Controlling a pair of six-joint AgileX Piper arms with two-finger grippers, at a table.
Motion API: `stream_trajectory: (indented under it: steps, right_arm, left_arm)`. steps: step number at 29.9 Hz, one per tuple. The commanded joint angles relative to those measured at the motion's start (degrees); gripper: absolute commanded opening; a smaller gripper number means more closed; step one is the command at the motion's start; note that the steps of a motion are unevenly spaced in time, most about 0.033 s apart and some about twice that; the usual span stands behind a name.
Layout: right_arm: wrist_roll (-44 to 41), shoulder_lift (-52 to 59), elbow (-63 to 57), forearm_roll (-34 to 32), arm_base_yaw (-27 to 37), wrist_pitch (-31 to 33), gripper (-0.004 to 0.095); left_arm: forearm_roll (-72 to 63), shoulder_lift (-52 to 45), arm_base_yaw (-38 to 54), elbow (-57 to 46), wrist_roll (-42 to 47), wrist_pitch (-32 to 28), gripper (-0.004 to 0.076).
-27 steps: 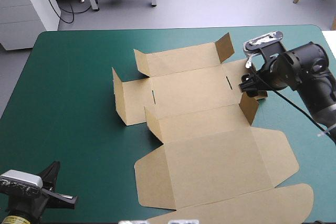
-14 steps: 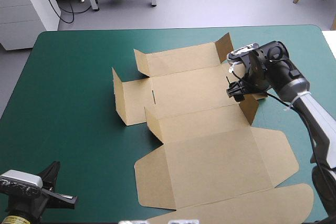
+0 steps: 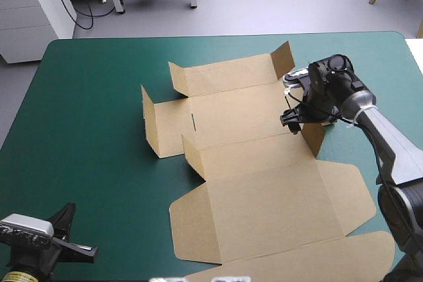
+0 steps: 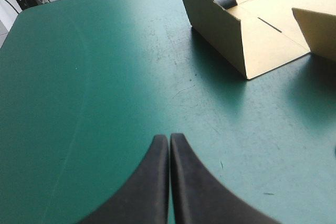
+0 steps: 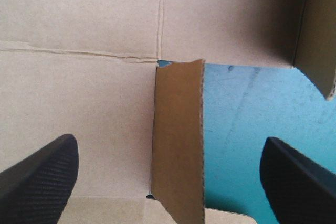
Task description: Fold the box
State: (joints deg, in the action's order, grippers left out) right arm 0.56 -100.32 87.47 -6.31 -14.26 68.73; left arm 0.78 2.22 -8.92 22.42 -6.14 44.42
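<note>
- Right claw (image 5: 168, 139) stands wide apart, one black finger on each side of a small upright brown flap (image 5: 177, 140), clamped on nothing; whether either finger touches the board cannot be told.
- Left claw (image 4: 169, 145) is pressed together into one pointed arch, empty, above the bare teal-green table cover (image 3: 92, 130).
- The box, a cut sheet of brown board (image 3: 251, 156), lies opened out across the middle and right of the table. Its long lid panels lie flat toward the near edge.
- Done so far, as I judge it: very little.
  - The short end panel on the left (image 4: 215, 30) stands up.
  - A few small corner tabs also rise, at the far side and beside the base.
- Left to do: the long walls are not raised, nothing is tucked into the slots, and no tray shape has formed. The task looks to be at an early stage.
- The right arm reaches in from the table's right side. Its wrist is bent so that the claw points down over the box's right end, directly above the upright flap.
- The left arm sits low at the near left corner. It points across the cover toward the raised left panel, well apart from the board.
</note>
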Motion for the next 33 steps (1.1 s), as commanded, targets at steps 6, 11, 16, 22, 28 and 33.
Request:
stream_trajectory:
  steps: [6,11,16,22,28,33]
  right_arm:
    - [5.2,2.3,1.4,7.2,4.7,0.0,0.0846]
    - [5.8,2.3,1.4,7.2,4.7,0.2,0.0846]
    - [6.3,2.1,0.8,7.2,4.7,0.2,0.0846]
    - [6.4,-0.1,-0.9,7.2,4.7,0.2,0.0846]
    - [7.1,-1.7,-1.0,7.2,4.7,-0.6,0.0818]
    - [7.0,-1.8,-1.0,6.7,4.7,-0.8,0.0616]
  left_arm:
    - [0.0,0.9,0.0,1.4,0.5,-4.3,-0.001]
    - [0.0,0.9,0.0,1.4,0.5,-4.3,-0.001]
    - [0.0,0.9,0.0,1.4,0.5,-4.3,-0.001]
    - [0.0,0.9,0.0,1.4,0.5,-4.3,-0.001]
    - [0.0,0.9,0.0,1.4,1.1,-4.3,-0.001]
    - [0.0,0.9,0.0,1.4,1.1,-4.3,-0.001]
